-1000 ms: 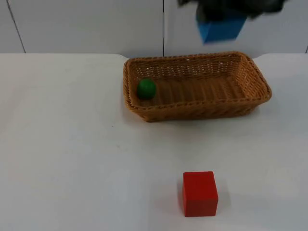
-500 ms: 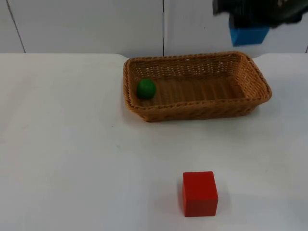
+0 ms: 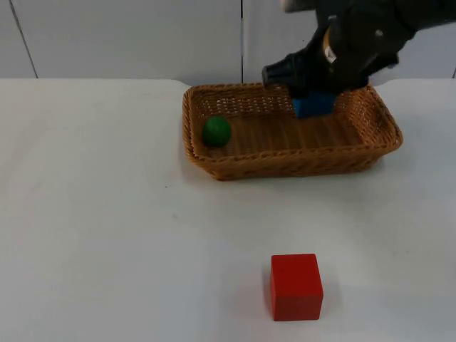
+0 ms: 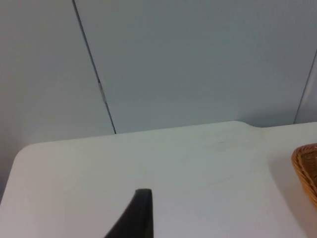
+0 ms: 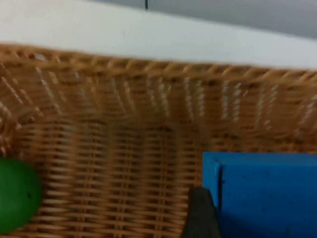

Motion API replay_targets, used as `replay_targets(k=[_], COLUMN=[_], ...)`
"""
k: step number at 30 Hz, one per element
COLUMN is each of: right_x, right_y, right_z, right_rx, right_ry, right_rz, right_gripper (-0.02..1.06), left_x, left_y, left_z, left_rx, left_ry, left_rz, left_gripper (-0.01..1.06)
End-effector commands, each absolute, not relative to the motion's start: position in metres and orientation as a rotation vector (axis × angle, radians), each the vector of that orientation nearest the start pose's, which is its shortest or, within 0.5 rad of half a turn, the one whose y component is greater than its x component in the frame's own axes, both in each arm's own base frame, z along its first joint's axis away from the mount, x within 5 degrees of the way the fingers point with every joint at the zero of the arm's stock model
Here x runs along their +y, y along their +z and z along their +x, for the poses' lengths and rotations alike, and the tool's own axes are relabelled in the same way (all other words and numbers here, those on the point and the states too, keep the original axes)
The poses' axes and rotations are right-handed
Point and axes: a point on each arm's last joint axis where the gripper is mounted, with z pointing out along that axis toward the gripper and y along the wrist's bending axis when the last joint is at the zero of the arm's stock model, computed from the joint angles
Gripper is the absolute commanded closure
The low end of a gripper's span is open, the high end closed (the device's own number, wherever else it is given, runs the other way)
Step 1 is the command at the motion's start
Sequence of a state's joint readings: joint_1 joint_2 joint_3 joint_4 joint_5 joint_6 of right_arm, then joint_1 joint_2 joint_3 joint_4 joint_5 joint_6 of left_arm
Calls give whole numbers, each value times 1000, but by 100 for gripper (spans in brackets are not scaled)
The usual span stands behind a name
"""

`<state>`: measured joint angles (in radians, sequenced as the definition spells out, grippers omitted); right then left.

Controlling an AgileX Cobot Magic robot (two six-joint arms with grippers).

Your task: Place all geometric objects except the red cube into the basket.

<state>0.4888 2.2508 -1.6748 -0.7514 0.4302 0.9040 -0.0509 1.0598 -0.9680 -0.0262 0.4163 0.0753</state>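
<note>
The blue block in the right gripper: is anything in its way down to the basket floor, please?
Nothing visible: the blue block hangs in the right gripper over bare weave of the basket; the green ball sits apart at the other end.

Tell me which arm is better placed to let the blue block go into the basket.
Right. The right gripper already holds the blue block down inside the basket, apart from the green ball. The left gripper waits off to the side.

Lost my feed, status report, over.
Right gripper down inside basket, shut on blue block. Left gripper waiting off table's left. Green ball in basket; red cube left out.
</note>
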Motion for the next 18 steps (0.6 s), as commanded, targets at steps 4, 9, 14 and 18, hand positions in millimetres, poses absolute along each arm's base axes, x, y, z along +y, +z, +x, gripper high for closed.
replay_targets(k=[4,9,14,18], right_x=[210,210,209,210], right_y=[142,140,150,172], right_z=[459,459,458,457], right_rx=[2373,2380,2359,2312], right_ry=[-49,-71,-78,-53], right_rz=[-190,-216,-252,-258], right_gripper=[85,48,-1,0], left_x=[-11,-11,-11,-11], left_y=[371,371,367,367], left_z=[229,230,233,234], left_rx=[1981,1983,1998,2001], left_ry=[9,10,9,9], left_rz=[113,113,114,114], left_gripper=[0,0,0,0])
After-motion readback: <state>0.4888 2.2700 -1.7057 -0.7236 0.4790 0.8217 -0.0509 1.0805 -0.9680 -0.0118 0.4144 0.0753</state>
